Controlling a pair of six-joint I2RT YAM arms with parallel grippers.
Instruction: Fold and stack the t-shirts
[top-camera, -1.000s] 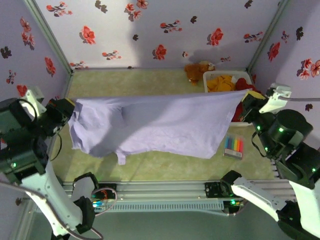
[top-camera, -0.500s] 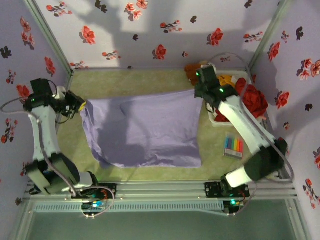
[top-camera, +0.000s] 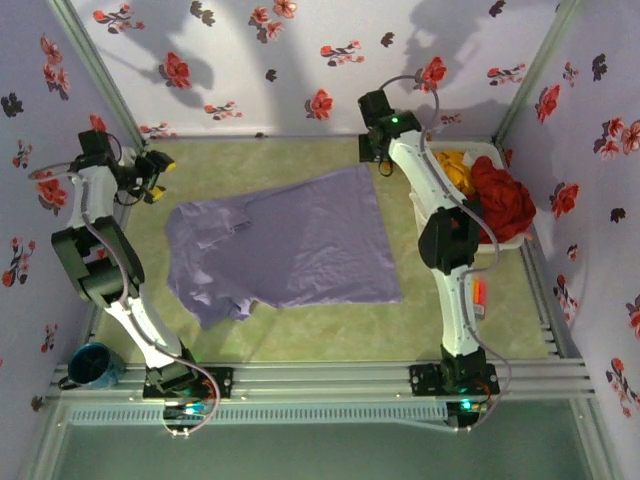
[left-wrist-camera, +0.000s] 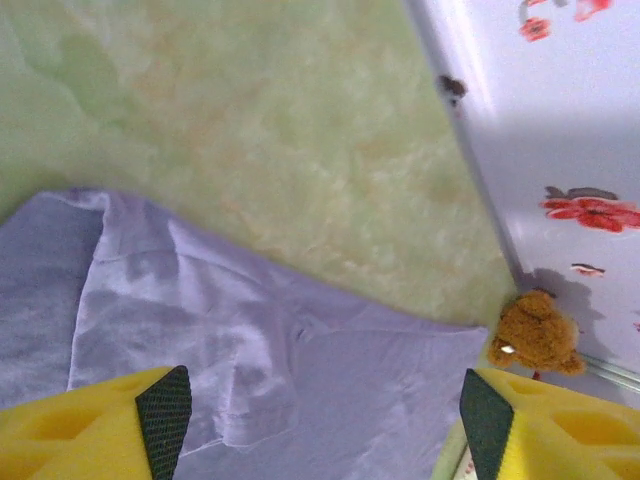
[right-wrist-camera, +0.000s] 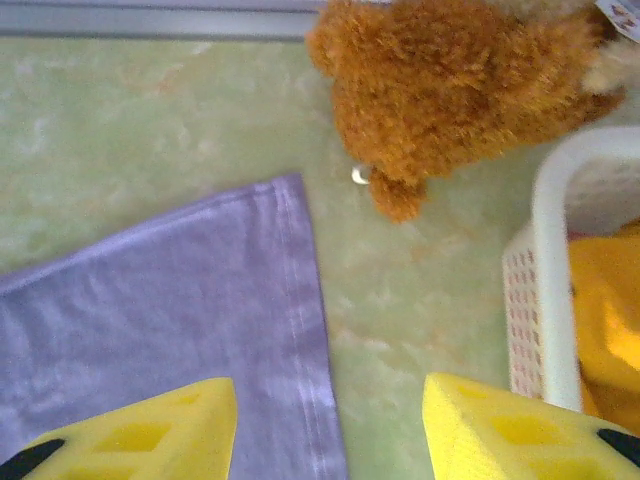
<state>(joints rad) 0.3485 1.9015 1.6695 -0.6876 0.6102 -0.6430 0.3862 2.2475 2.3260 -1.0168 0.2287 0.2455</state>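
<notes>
The lavender-purple t-shirt lies spread on the green table, its left side rumpled and its lower left edge bunched. My left gripper hovers open beyond the shirt's far left corner, with the cloth below its yellow fingers and nothing held. My right gripper is open above the shirt's far right corner, and the hem runs between its yellow fingers. A red t-shirt and an orange-yellow one are heaped in the basket.
The white plastic basket stands at the back right, its rim close to my right gripper. The brown plush toy lies by the back wall beside it. A blue cup sits at the near left. Flowered walls enclose the table.
The purple shirt, stretched between both grippers before, has been let go and now lies on the table. Both arms have swung to the back, grippers open.
</notes>
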